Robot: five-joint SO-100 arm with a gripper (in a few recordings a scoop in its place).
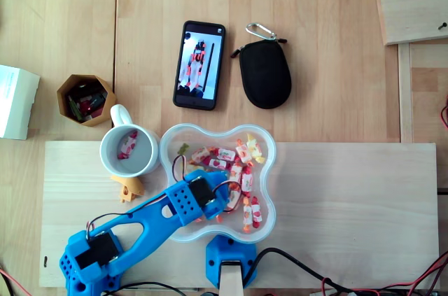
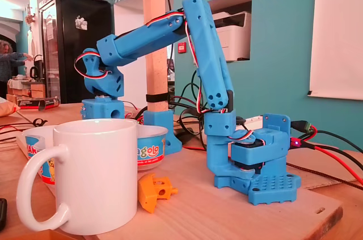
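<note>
Overhead view: the gripper (image 1: 218, 205) is dipping into the bowl (image 1: 166, 163), with its jaws hiding under the wrist, so I can't tell how open it is. One candy (image 1: 128, 145) is sitting in the mug (image 1: 105, 152), while the pile of candies (image 1: 231, 163) is lying in the bowl. Fixed view: the mug (image 2: 96, 177) is blocking the fingers.

Surface: light wooden tabletop (image 1: 315, 2), pale wooden board (image 1: 350, 212) on it.
Bare wood: black smartphone (image 1: 200, 65), black zip pouch (image 1: 264, 72), brown hexagonal box (image 1: 85, 98).
Board: white ceramic mug (image 1: 129, 150), clear lobed plastic bowl (image 1: 218, 130).

Teal wall (image 2: 272, 36) (printer (image 2: 235, 36) in a niche), black fridge (image 2: 74, 53), pale wooden table (image 1: 315, 100).
</note>
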